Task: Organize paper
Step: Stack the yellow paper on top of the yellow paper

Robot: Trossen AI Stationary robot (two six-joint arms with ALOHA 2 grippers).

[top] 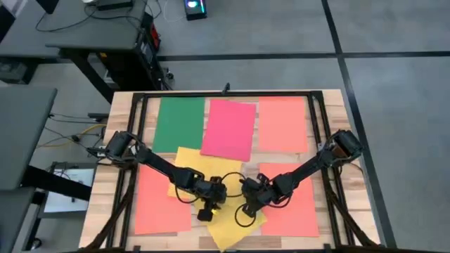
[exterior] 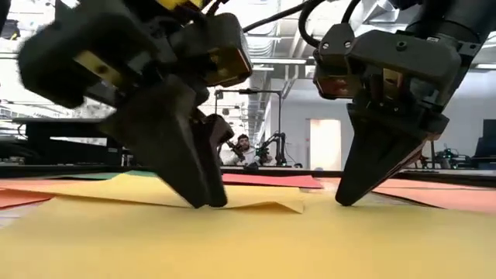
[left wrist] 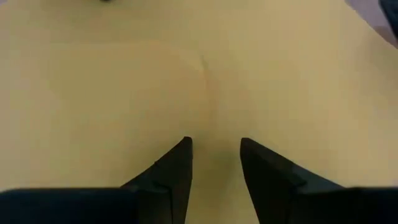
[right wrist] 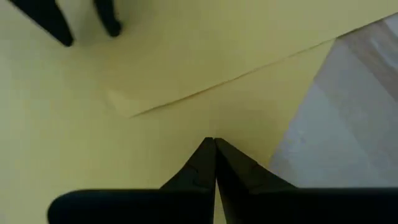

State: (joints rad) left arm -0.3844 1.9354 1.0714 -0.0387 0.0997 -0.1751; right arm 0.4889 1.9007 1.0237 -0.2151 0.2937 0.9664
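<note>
Yellow paper (top: 226, 223) under left hand (left wrist: 214, 146), parted, and right hand (right wrist: 215, 142), closed.

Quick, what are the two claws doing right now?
Left gripper: open, tips down on the yellow paper.
Right gripper: shut, tips on the yellow paper, holding nothing.

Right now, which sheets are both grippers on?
The two overlapping yellow sheets, lying crooked at the table's middle front; the green and orange sheets lie straight, the pink one slightly tilted, all untouched.

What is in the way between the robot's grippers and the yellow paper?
Nothing visible. The left gripper, fingers open, and the right gripper, fingers shut, both have their tips right down on the yellow paper near the table's front.
</note>
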